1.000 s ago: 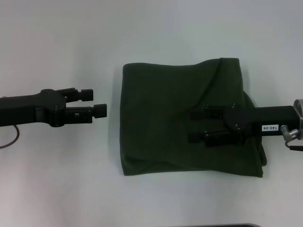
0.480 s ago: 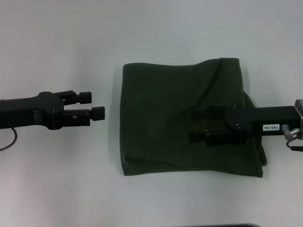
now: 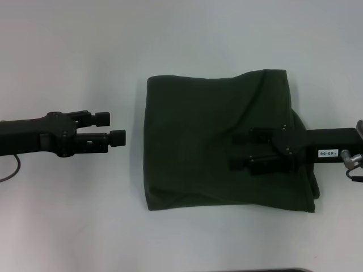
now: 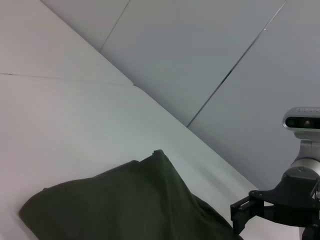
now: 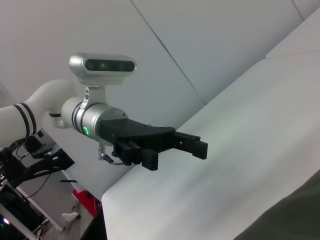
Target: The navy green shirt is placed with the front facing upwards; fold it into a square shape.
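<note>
Folded navy green shirt [image 3: 227, 147] lies on the white counter [image 3: 85, 215], plain side up.

My right gripper [image 3: 233, 151] hangs over the shirt's right half, its fingers [image 3: 252, 136] spread wide with nothing between them. My left gripper [image 3: 117, 128] hovers over bare counter just left of the shirt, apart from it, its fingers [image 3: 117, 137] parted wide and empty.
</note>
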Action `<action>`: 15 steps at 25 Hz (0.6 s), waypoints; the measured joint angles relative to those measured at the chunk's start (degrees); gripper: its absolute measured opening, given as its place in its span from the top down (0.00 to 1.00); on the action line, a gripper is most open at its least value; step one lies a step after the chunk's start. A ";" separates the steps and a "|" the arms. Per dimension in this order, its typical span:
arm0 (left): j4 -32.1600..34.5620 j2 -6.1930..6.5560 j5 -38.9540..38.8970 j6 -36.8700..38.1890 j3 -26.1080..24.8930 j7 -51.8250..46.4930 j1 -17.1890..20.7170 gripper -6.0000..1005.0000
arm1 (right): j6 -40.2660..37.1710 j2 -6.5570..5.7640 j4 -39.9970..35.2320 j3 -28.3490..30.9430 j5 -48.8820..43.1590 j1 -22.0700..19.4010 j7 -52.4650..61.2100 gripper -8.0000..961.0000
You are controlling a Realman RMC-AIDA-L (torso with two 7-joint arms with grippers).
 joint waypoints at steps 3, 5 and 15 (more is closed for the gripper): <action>0.00 -0.01 0.03 -0.01 -0.02 0.00 -0.19 0.10 | 0.00 -0.03 0.00 0.01 0.10 0.03 0.01 0.05; 0.00 0.01 0.04 -0.03 -0.03 0.00 -0.29 0.10 | 0.09 -0.06 0.00 0.01 0.17 0.28 0.01 0.05; 0.00 0.07 0.04 -0.13 -0.06 0.00 -0.36 0.10 | 0.38 0.01 0.00 0.01 0.19 0.60 0.00 0.04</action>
